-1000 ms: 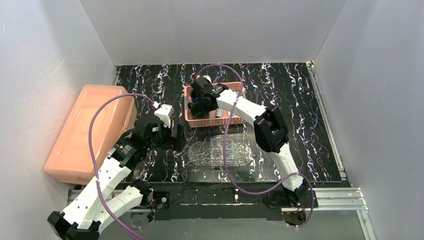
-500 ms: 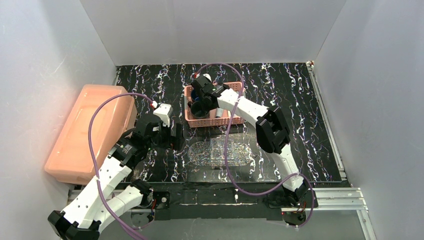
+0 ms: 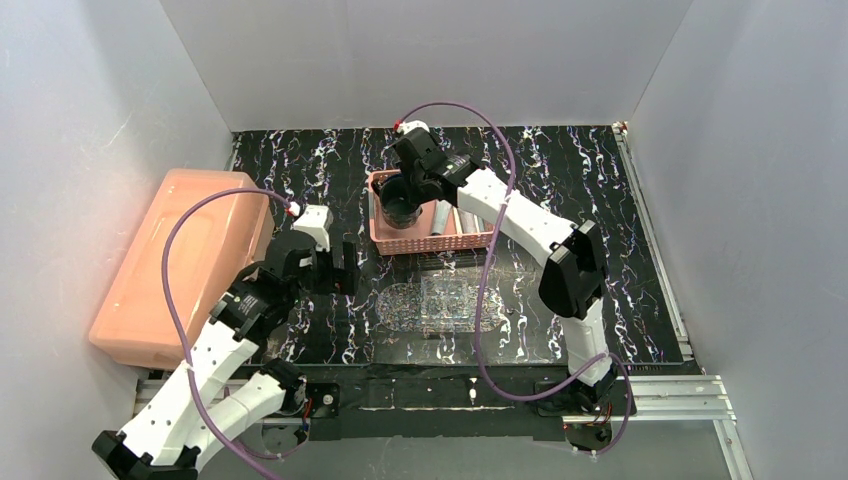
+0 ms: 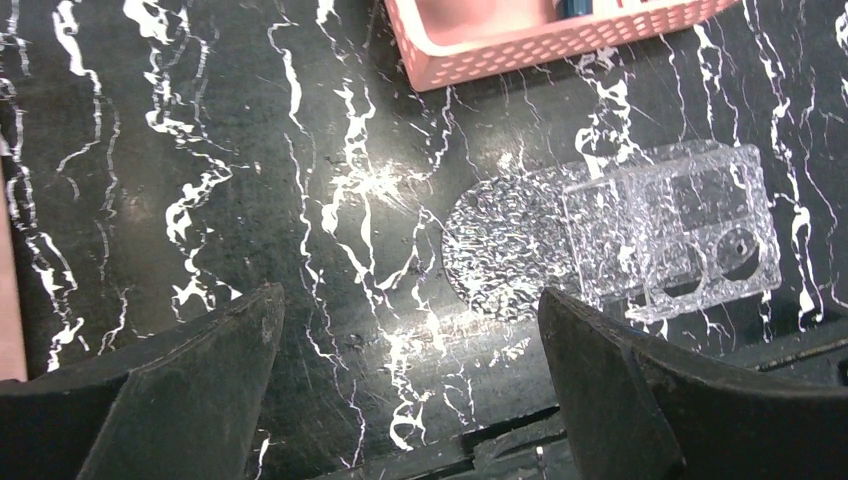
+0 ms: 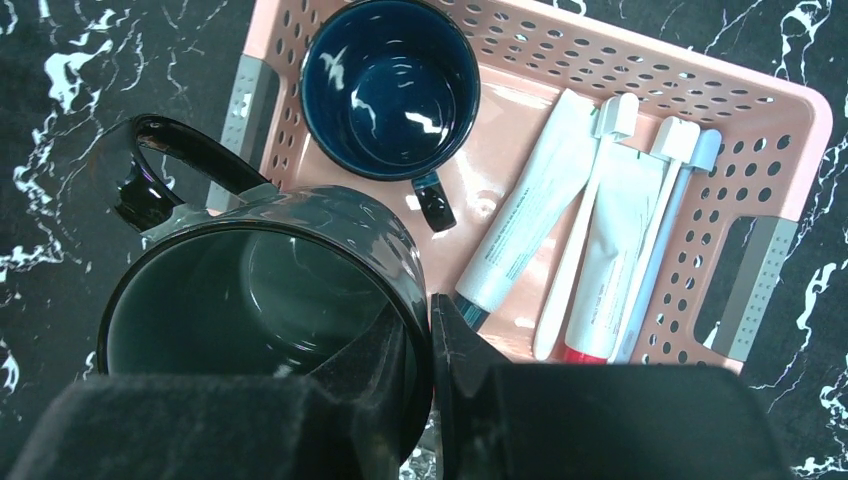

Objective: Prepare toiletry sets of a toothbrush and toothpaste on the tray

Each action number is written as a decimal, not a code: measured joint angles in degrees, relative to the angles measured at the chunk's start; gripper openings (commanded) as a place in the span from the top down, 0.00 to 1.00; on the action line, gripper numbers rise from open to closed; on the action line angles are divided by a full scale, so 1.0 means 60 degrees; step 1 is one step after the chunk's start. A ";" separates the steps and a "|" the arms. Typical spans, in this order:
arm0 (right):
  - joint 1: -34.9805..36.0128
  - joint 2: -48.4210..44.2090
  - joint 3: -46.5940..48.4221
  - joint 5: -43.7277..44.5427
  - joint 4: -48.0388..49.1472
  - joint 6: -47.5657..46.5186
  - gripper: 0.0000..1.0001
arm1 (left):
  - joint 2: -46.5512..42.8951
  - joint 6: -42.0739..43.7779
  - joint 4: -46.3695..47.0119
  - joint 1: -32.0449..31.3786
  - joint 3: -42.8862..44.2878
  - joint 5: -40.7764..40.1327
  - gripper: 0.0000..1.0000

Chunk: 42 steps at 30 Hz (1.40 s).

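My right gripper (image 5: 425, 330) is shut on the rim of a black mug (image 5: 250, 300), one finger inside and one outside. It holds the mug over the left end of the pink basket (image 5: 770, 170). In the basket lie a white toothbrush (image 5: 575, 260), a second toothbrush (image 5: 665, 230), a toothpaste tube (image 5: 525, 225) with a dark cap, a toothpaste tube with a red cap (image 5: 610, 260) and a blue cup (image 5: 390, 90). The glittery tray (image 3: 400, 305) lies in front of the basket (image 3: 430, 240). My left gripper (image 4: 410, 380) stands open, well above the table left of the tray (image 4: 500, 250).
A clear acrylic holder (image 4: 670, 230) stands on the tray's right part. A big salmon plastic box (image 3: 180, 260) fills the left side of the table. White walls close in the black marbled table top (image 3: 580, 200) on three sides.
My right arm has risen out of the basket with the black mug. My left arm has shifted slightly to the left, still open.
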 measured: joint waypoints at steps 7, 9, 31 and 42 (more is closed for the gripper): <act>0.0000 -0.0514 -0.0412 -0.0772 0.0047 -0.0678 0.99 | -0.0466 -0.0248 -0.0007 0.0051 0.0000 -0.0951 0.02; 0.0004 -0.0670 -0.0630 -0.1056 0.0069 -0.0911 0.99 | -0.0627 -0.0291 -0.0011 0.0087 0.0000 -0.1220 0.02; 0.1166 -0.1545 -0.1650 -0.4098 0.0208 -0.5129 0.99 | -0.1676 -0.0688 -0.0368 0.0623 -0.0004 -0.3355 0.02; 0.1927 -0.0900 -0.1672 -0.4954 -0.0379 -0.7140 0.99 | -0.1818 -0.0787 -0.0397 0.0659 -0.0004 -0.3665 0.02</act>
